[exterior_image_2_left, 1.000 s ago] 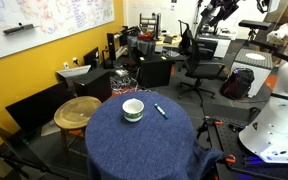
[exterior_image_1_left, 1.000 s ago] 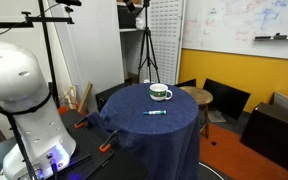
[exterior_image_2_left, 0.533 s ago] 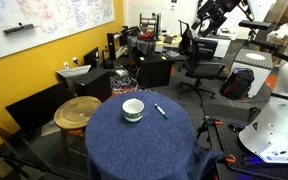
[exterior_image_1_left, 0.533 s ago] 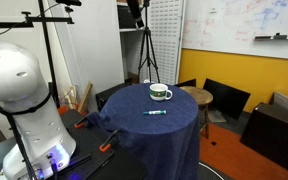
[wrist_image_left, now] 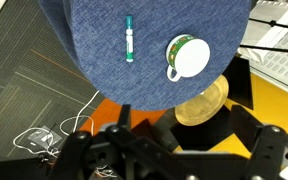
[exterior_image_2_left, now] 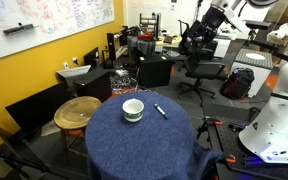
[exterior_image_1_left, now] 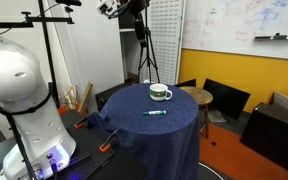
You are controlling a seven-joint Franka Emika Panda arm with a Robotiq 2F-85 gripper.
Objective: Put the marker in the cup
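Note:
The marker is a short teal-green stick lying flat on the blue-clothed round table. It also shows in an exterior view and in the wrist view. The cup is a squat white mug with a green band, standing upright a little apart from the marker; it shows too in an exterior view and the wrist view. My gripper hangs high above the table, open, with nothing between its fingers; in an exterior view it is at the top edge.
A round wooden stool stands close beside the table, past the cup. A tripod stands behind the table. Black screens line the yellow wall. The white robot base is nearby, and loose cables lie on the floor.
The arm has come lower into the exterior views, with little sideways movement. Marker and cup have not moved. The gripper stays open.

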